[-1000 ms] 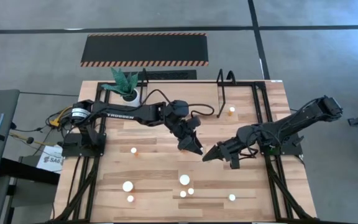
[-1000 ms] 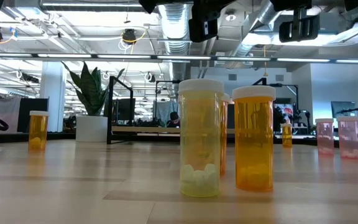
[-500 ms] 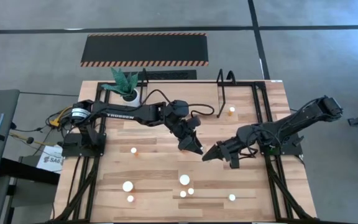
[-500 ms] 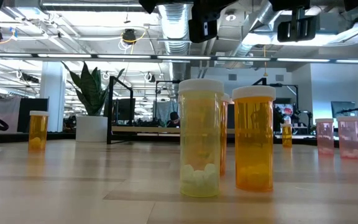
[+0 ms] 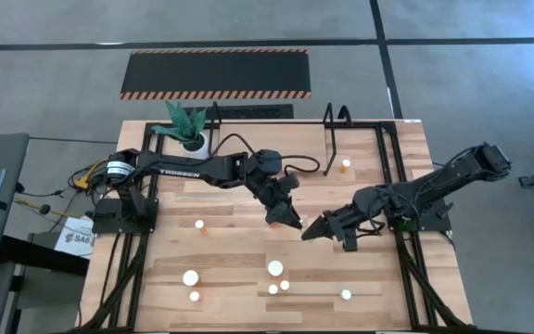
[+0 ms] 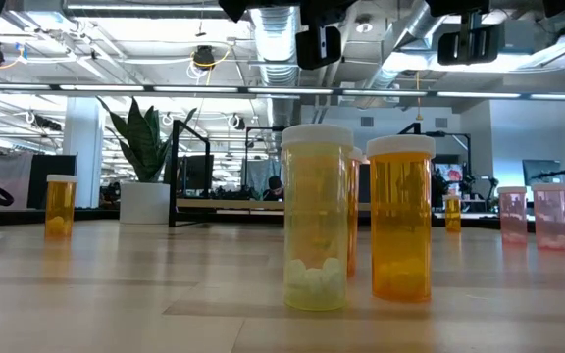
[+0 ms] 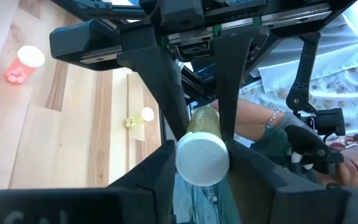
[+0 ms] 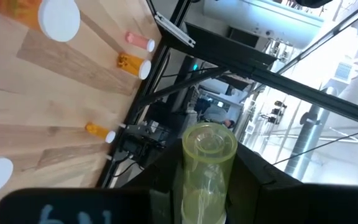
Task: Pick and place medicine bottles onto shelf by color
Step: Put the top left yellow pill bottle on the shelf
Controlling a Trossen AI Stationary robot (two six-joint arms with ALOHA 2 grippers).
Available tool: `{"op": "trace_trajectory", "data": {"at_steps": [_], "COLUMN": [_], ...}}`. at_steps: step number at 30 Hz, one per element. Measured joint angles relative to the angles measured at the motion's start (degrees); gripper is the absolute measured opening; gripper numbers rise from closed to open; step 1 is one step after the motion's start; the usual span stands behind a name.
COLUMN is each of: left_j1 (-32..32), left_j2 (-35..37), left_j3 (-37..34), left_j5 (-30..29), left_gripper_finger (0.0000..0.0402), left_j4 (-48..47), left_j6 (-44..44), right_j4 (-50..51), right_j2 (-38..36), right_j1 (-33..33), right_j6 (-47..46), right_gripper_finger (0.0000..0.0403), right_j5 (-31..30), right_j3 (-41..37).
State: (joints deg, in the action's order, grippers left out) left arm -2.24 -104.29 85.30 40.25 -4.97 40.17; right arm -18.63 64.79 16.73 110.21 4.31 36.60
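A yellow medicine bottle (image 7: 202,121) with a white cap (image 7: 202,160) hangs above the table's middle, held between both grippers. My left gripper (image 5: 295,223) reaches it from the left and is shut on it. My right gripper (image 5: 310,233) meets it from the right, also shut on it; its wrist view shows the bottle's clear bottom end (image 8: 210,142). Several other medicine bottles stand on their bases on the table, among them a yellow one (image 6: 315,221) and an orange one (image 6: 400,221). The shelf (image 6: 224,203) stands at the far edge, with one small orange bottle (image 5: 345,166) by its right hoop (image 5: 335,139). My left gripper pinches the yellow bottle's body just behind the cap (image 7: 204,124) between its two fingers (image 7: 166,93). The fingers come nearly level from the table's far left. The bottle is clear of the table. My right gripper pinches the same bottle's body (image 8: 207,186) between its two fingers (image 8: 253,177), coming nearly level from the table's right. The bottle's bottom end sticks out past the fingers. The bottle is lifted clear of the table.
A green plant in a white pot (image 5: 185,125) stands at the far left corner. Pink bottles (image 6: 549,216) and an orange bottle (image 6: 60,206) stand apart on the table. Capped bottles cluster near the front edge (image 5: 275,268). A person's arm (image 7: 260,118) shows beyond the table.
My left gripper's fingers have shut on the yellow bottle, which my right gripper holds. Neither arm has shifted, and the bottle stays where it was above the table.
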Motion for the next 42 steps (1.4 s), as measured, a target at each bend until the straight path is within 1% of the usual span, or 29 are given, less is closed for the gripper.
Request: {"op": "trace_trajectory", "data": {"at_steps": [4,9,11,15,18,25,29,34,36,40,42], "left_j1": [0.0,0.0,0.0,0.0,0.0,0.0,0.0,-1.1,-2.2,-4.8,-6.4], "left_j2": [0.0,0.0,0.0,0.0,0.0,0.0,0.0,0.0,0.0,0.0,0.0], "left_j3": [0.0,0.0,0.0,0.0,0.0,0.0,0.0,0.0,0.0,0.0,0.0], "left_j5": [0.0,0.0,0.0,0.1,0.1,0.2,0.2,0.2,0.8,1.8,1.8], "left_gripper_finger": [0.0100,0.0105,0.0106,0.0107,0.0106,0.0107,0.0107,0.0107,0.0107,0.0108,0.0108], "left_j4": [0.0,0.0,0.1,0.4,0.2,0.1,0.1,0.1,0.1,0.1,0.1], "left_j6": [0.1,0.1,0.2,0.2,0.2,0.2,0.3,0.6,0.6,-0.4,-0.8], "right_j4": [0.1,0.0,-0.5,-1.7,-1.7,-1.7,-1.6,-0.9,-0.7,1.2,2.2], "right_j2": [0.0,0.0,0.0,0.0,0.0,0.0,0.0,-0.2,-1.1,-3.0,-4.6], "right_j1": [0.1,0.1,0.3,1.5,2.0,2.4,2.4,3.1,4.4,7.3,8.9], "right_j6": [0.0,-0.3,-2.0,-9.4,-13.1,-13.6,-15.9,-22.0,-24.5,-30.7,-33.6], "right_gripper_finger": [0.0108,0.0108,0.0115,0.0140,0.0164,0.0214,0.0230,0.0234,0.0233,0.0228,0.0227], "right_j5": [-1.7,-2.5,-2.5,-3.2,-3.4,-3.4,-3.2,-3.5,-6.2,-15.4,-18.5], "right_j3": [0.0,0.0,0.0,0.0,0.0,0.0,0.0,0.0,-0.1,-0.1,-0.1]}}
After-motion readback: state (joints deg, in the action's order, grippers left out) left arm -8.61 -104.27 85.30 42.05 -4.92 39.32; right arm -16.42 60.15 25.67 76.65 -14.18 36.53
